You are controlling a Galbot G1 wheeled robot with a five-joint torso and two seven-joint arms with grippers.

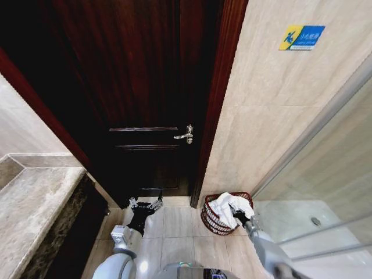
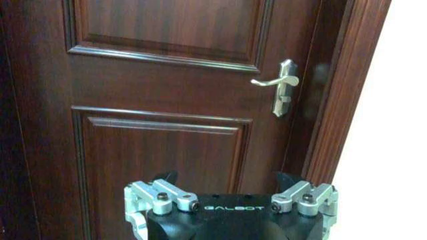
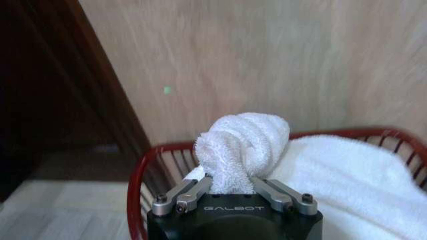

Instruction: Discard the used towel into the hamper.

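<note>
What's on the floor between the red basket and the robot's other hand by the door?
Nothing: in the head view, only bare floor tiles lie between the hamper and the left gripper.

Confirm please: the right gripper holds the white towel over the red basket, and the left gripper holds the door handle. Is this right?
One part is wrong. The left gripper holds nothing: it is open and well below the door handle, as the left wrist view shows. The rest stands: the right gripper holds the white towel over the red basket.
</note>
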